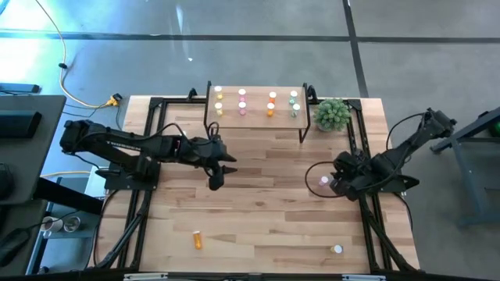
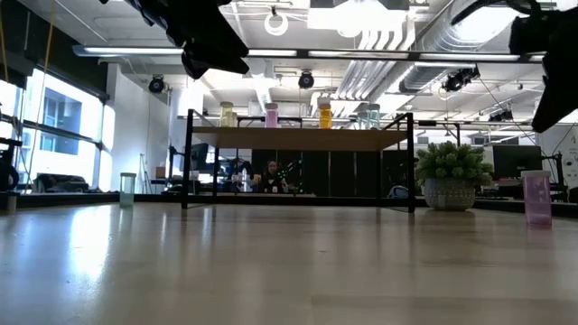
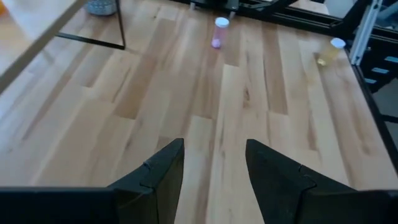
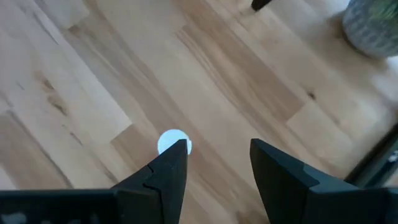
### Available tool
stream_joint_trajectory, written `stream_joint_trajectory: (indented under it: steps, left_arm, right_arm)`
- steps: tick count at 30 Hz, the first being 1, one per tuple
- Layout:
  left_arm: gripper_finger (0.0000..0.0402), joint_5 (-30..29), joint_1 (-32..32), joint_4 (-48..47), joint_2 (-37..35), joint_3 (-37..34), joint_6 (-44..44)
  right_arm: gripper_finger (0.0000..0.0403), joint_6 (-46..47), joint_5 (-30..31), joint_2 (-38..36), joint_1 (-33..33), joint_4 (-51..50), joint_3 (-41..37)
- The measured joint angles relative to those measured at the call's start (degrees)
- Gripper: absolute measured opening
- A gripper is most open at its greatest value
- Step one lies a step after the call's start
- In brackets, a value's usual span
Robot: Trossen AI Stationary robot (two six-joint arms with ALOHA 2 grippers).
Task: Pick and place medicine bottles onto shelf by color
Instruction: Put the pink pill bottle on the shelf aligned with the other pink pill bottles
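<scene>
Pink bottle (image 1: 325, 182) stands on the table at about 4 o'clock from the shelf (image 1: 258, 117), just under the right gripper (image 1: 337, 184). It looks tiny and light, with smooth hard sides, so it could tip or slip. I would grab it around the middle, below the white cap. The right gripper's fingers are partly open and hold nothing. The left gripper (image 1: 216, 181), near the middle of the table, is partly open and empty too.
</scene>
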Motion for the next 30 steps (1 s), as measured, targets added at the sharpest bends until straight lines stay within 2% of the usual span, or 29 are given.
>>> stream_joint_trajectory:
  steps: [10, 17, 22, 30]
  left_arm:
    - [0.0161, 0.0, -2.4, 0.0, 0.0, 0.0, -0.6]
    - [0.0161, 0.0, -2.7, 0.0, 0.0, 0.0, -0.6]
    - [0.0161, 0.0, -2.7, 0.0, 0.0, 0.0, -0.4]
    - [0.0161, 0.0, -2.7, 0.0, 0.0, 0.0, -0.4]
  right_arm:
    - [0.0167, 3.0, -3.2, -6.2, 1.3, 2.2, -1.7]
    - [0.0168, 2.9, -4.8, -5.6, 1.2, 2.9, -1.7]
    - [0.0182, 2.3, -4.6, -5.5, 1.2, 7.1, -1.7]
    - [0.0195, 4.9, -3.0, 0.0, -1.1, 8.9, -1.6]
